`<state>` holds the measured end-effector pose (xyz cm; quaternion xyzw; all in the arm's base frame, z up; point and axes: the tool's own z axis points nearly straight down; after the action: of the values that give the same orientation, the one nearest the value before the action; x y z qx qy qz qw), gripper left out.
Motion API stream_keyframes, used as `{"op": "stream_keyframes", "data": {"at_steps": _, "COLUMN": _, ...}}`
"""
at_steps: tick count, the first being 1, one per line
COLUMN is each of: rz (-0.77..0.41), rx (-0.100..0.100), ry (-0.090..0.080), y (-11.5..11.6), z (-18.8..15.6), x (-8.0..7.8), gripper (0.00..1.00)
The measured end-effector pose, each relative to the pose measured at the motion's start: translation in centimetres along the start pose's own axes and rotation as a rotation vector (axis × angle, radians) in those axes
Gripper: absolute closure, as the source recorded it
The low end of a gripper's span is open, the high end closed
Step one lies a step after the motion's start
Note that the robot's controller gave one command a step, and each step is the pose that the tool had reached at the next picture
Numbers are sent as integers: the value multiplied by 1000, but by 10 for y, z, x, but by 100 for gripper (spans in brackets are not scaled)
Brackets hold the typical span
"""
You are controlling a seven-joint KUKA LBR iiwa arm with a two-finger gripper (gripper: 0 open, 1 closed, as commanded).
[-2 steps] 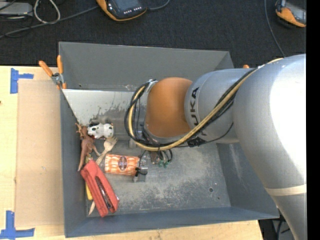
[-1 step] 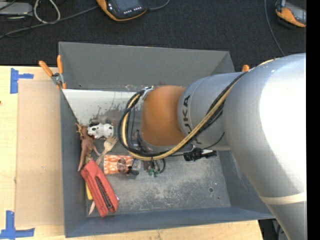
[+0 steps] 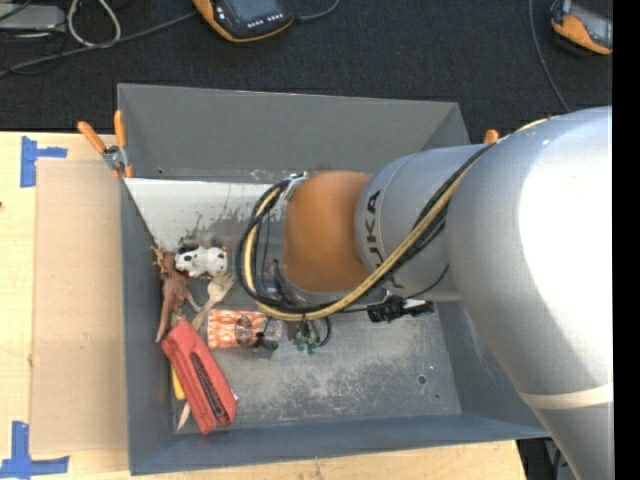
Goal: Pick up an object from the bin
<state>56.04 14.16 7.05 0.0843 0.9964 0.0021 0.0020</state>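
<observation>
We see the gripper (image 3: 272, 336) low beside the orange-and-white packet (image 3: 230, 328) at the left of the bin (image 3: 380, 393); we cannot tell whether it is wide or narrow. The red case (image 3: 205, 378) just nearer could be nudged or caught, spoiling the pick.

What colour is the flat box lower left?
The box is red, seen in the camera view.

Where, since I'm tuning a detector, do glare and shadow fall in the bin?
Camera view: strong light whitens the back left of the bin's floor; the arm's silver casing shines pale; the floor darkens under its orange cover, beside the orange packet; the red case lies evenly lit.
</observation>
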Motion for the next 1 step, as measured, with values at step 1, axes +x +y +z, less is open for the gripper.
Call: {"op": "stream_keyframes", "data": {"at_steps": 1, "rz": 8, "rx": 2, "ry": 4, "y": 5, "z": -61, "x": 0, "gripper": 100}}
